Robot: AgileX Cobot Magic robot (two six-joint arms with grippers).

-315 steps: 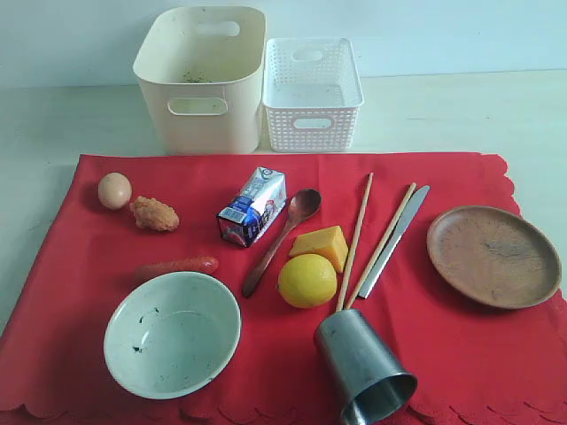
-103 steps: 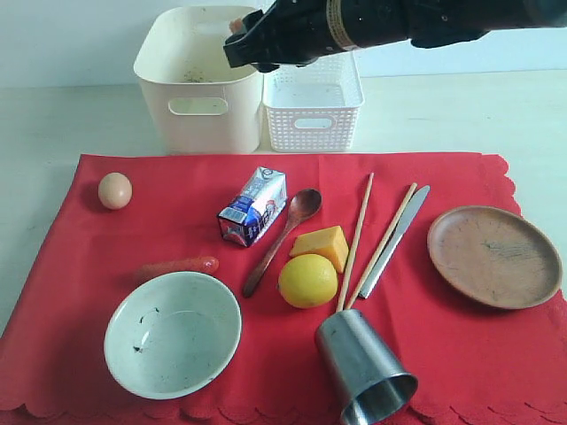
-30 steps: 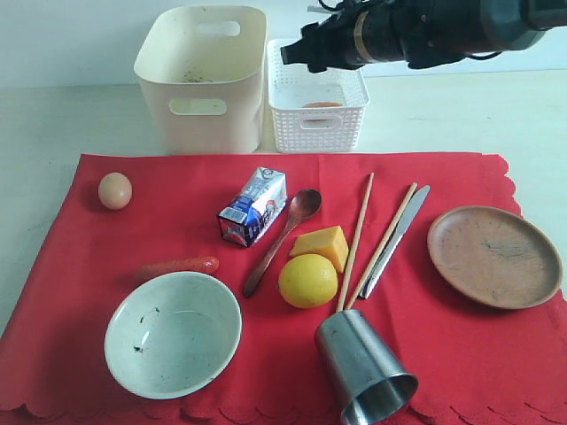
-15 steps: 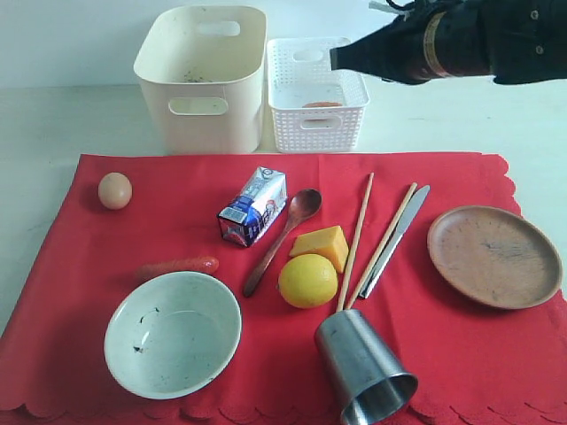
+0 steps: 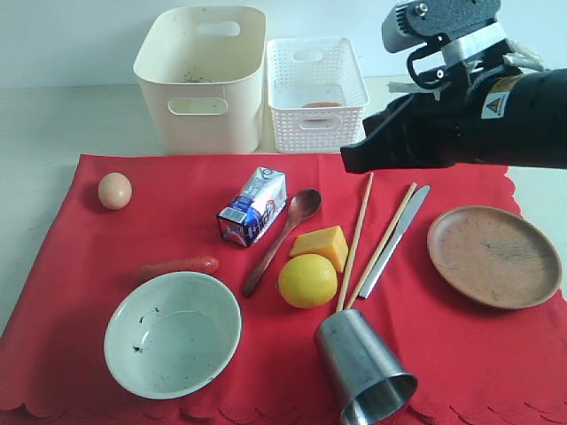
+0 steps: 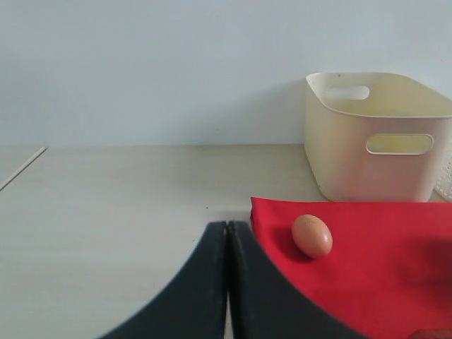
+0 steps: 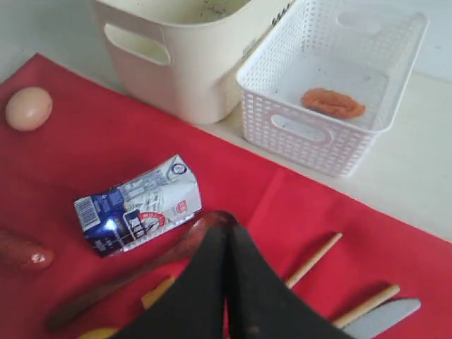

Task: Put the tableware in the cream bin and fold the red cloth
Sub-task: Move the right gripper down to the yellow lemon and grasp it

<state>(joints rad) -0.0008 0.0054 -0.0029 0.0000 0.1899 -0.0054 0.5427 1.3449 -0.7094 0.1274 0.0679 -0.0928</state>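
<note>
The red cloth (image 5: 89, 257) lies flat under everything. On it are the pale green bowl (image 5: 173, 334), the steel cup (image 5: 363, 367) on its side, the wooden spoon (image 5: 283, 237), two chopsticks (image 5: 357, 235), the knife (image 5: 396, 237) and the wooden plate (image 5: 493, 256). The cream bin (image 5: 202, 75) stands behind the cloth. My right gripper (image 5: 347, 163) hangs shut and empty above the chopsticks' far ends; in its wrist view the gripper (image 7: 227, 229) is over the spoon's bowl (image 7: 212, 222). My left gripper (image 6: 227, 226) is shut and empty, well above the table near the cloth's corner.
A white perforated basket (image 5: 313, 93) beside the bin holds an orange-brown food piece (image 7: 332, 103). Also on the cloth are a milk carton (image 5: 253, 206), an egg (image 5: 114, 190), a sausage (image 5: 177, 266), a lemon (image 5: 307, 281) and an orange wedge (image 5: 321, 245).
The right arm has swung away from above the white basket to above the cloth's right half. Its jaws are shut, as before. The fried food piece now lies in the basket.
</note>
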